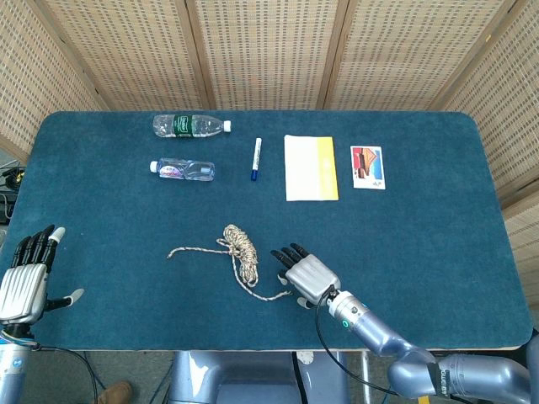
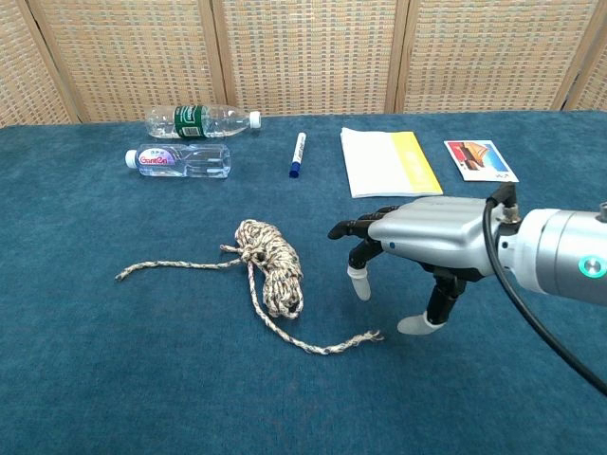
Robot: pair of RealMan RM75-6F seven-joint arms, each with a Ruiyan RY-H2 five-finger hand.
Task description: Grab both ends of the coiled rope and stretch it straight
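Centrally on the table [image 1: 438,252], whose top is a napped, deep-teal fabric with rounded corners, lies the rope [image 1: 242,251]: a braided cord flecked tan, cream and dark brown, wound into a loose oblong coil with two free tails. One tail [image 2: 171,268] runs off to the left from the coil, the other [image 2: 318,343] curves down and to the right, finishing in a frayed tip. The right hand [image 1: 307,276], a grey metal shell with black fingers [image 2: 353,228] and pale rubbery tips, hovers palm down just beside that frayed tip (whether the thumb [image 2: 420,324] actually touches the cord cannot be told); its fingers are spread and it grasps nothing. The left hand [image 1: 24,278] sits at the table's near left edge, well apart from the rope, fingers extended and apart, also empty. Along the far side lie two clear plastic bottles on their sides: one with a green label [image 1: 191,126] and one with a pink-and-blue label [image 1: 182,170], both capped; how much they hold is hard to tell. Beside them to the right are a white marker [image 1: 256,158] with a blue cap, a flat booklet [image 1: 310,167] that is half white and half yellow, and a small printed card [image 1: 367,167]. Woven wicker-like screens [image 1: 269,50] stand behind the table.
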